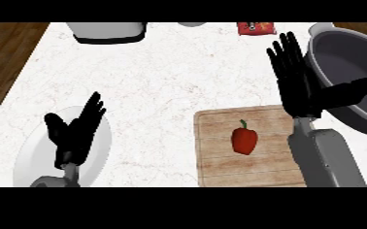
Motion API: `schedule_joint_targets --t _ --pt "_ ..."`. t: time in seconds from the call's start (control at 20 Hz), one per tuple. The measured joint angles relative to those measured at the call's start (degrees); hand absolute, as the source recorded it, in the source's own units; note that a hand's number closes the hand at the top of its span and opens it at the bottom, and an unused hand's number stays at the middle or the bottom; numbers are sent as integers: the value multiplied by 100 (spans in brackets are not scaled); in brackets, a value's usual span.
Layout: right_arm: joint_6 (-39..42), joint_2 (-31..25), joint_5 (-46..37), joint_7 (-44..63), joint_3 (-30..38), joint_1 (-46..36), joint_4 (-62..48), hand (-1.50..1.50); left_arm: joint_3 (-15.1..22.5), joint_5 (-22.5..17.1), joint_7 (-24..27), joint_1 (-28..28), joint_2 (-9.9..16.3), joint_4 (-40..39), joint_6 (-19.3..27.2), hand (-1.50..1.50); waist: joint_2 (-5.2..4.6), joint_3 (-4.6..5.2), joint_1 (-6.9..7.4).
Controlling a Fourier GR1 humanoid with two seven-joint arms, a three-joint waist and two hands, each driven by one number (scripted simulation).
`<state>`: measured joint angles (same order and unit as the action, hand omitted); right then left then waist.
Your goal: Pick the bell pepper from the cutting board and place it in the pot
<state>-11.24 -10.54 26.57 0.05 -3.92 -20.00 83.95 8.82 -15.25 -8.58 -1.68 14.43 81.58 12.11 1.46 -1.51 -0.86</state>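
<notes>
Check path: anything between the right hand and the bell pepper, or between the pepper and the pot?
Nothing visible. The bell pepper lies alone on the cutting board, with bare board between it and the open right hand, which is up beside the pot. The pot's rim sits just past the board's right side, with only the robot's own forearm in between.

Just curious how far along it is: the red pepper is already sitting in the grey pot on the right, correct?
Not quite. The head view shows the red pepper lying on the wooden cutting board, not in the grey pot on the right. The right hand is open beside the pot, holding nothing.
</notes>
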Motion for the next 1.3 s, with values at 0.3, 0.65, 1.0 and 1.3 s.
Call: schedule_joint_targets --t 0.3,0.65,1.0,1.3 --pt "324 -925 -683 -577 231 319 -235 150 -464 194 112 -534 413 543 237 0 -105 112 61" --pt "-296 -1591 -2344 -1982 87 1037 -894 -150 -632 252 -21 -832 520 930 356 0 -142 150 75" --pt "46 -1919 -2622 -2288 97 1631 1 -150 -814 295 -220 -943 518 1066 299 0 -132 153 49" --pt "826 -2671 -2995 -772 -459 1634 930 -150 -869 307 -387 -997 553 1141 282 0 -126 166 63"
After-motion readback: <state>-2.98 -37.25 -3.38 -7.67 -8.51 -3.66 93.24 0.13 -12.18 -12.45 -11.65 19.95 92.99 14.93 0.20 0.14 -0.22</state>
